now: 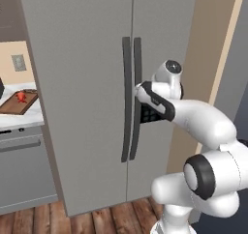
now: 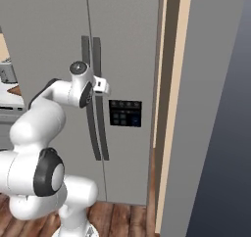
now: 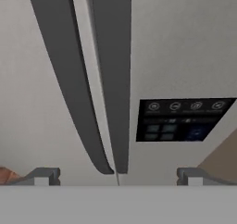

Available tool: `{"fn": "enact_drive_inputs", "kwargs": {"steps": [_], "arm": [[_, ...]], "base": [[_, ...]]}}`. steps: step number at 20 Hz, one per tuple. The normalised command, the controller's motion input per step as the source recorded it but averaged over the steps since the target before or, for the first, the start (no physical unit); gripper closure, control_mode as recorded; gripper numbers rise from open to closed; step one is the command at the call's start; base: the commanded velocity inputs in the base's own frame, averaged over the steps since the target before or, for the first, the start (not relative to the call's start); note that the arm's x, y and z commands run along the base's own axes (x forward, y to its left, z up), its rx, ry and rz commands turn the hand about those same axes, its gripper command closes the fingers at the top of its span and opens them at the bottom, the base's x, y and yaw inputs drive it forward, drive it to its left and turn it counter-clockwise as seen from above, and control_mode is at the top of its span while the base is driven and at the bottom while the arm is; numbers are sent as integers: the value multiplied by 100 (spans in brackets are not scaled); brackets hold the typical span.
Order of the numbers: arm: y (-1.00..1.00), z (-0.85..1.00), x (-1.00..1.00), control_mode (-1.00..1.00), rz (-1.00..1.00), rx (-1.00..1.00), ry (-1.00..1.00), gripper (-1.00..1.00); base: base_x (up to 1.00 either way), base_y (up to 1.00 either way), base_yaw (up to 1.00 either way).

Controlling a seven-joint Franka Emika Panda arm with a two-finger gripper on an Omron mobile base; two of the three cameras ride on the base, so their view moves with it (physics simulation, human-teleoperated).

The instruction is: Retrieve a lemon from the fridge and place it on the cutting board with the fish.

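Note:
The grey double-door fridge (image 1: 82, 59) (image 2: 127, 30) (image 3: 185, 42) stands shut, so the lemon is hidden. My gripper (image 1: 138, 90) (image 2: 101, 85) (image 3: 118, 176) is open, level with the two dark vertical handles (image 1: 127, 107) (image 3: 113, 79) at the door seam and close in front of them. Its fingertips (image 3: 44, 175) stand wide apart with nothing between them. Far left on the counter lies the brown cutting board (image 1: 14, 105) with the small red-orange fish (image 1: 21, 97) on it.
A dark control panel (image 2: 125, 113) (image 3: 185, 119) sits on the right door, beside the handles. A white counter (image 1: 29, 118) over a grey dishwasher (image 1: 24, 165) adjoins the fridge on the left. A tall beige and grey wall (image 2: 215, 108) rises at the right. The floor (image 1: 97, 218) is wood.

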Motion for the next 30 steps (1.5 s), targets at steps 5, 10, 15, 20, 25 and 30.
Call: {"fn": "enact_drive_inputs", "kwargs": {"steps": [5, 10, 15, 20, 25, 30], "arm": [[0, 0, 33, -100, 5, 0, -3, -100], [0, -1, 34, -100, 1, 0, -2, -100], [1, -6, 29, -100, 0, 0, -5, -100], [13, -2, 29, -100, 0, 0, -3, -100], [6, -3, 35, -100, 0, 0, -4, -100], [0, 0, 34, -100, 0, 0, -1, -100]], "base": [[0, 0, 0], [0, 0, 0], [0, 0, 0], [0, 0, 0], [0, 0, 0], [0, 0, 0]]}}
